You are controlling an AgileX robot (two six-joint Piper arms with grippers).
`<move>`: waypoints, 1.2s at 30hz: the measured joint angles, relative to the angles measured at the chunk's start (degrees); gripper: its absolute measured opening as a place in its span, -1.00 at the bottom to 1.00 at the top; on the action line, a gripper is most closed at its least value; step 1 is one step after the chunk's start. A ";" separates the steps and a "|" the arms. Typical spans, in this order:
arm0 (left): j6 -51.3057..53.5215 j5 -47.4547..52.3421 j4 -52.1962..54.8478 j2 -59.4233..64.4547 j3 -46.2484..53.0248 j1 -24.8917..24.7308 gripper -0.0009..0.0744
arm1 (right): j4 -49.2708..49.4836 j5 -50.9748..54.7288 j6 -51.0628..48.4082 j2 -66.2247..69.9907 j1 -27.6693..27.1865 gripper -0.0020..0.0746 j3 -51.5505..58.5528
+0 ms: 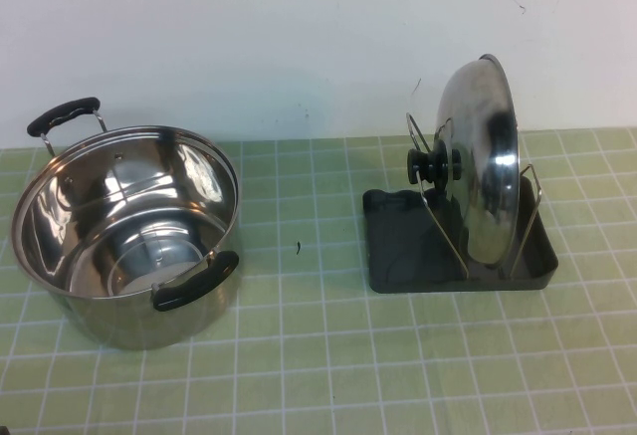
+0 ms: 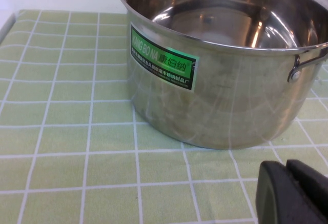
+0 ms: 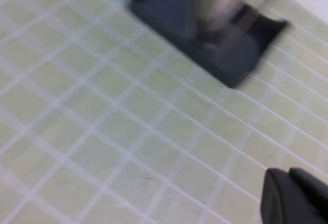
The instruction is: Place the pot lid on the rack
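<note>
The shiny steel pot lid (image 1: 483,156) stands on edge in the wire loops of the rack (image 1: 398,246), its black knob (image 1: 430,165) facing left. The rack's dark grey tray sits at the right of the table and shows blurred in the right wrist view (image 3: 220,39). Neither arm shows in the high view. My left gripper (image 2: 289,190) is shut and empty, low over the tablecloth in front of the pot. My right gripper (image 3: 289,196) is shut and empty, above the tablecloth some way from the rack.
A deep steel pot (image 1: 124,231) with two black handles stands at the left; its labelled wall shows in the upper right of the left wrist view (image 2: 220,80). A green tiled cloth (image 1: 318,355) covers the table. A white wall runs behind.
</note>
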 joint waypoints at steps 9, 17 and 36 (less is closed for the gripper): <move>0.10 0.00 0.00 0.00 0.00 0.00 -0.98 | -25.47 -19.40 36.16 -12.13 0.00 -0.95 13.89; 0.10 0.12 0.00 0.00 0.00 0.00 -0.98 | -28.10 -22.10 41.52 -20.14 0.00 -0.95 22.62; 0.25 0.12 0.00 0.00 0.00 0.00 -0.98 | -28.31 -22.32 46.36 -20.50 0.00 -0.95 22.62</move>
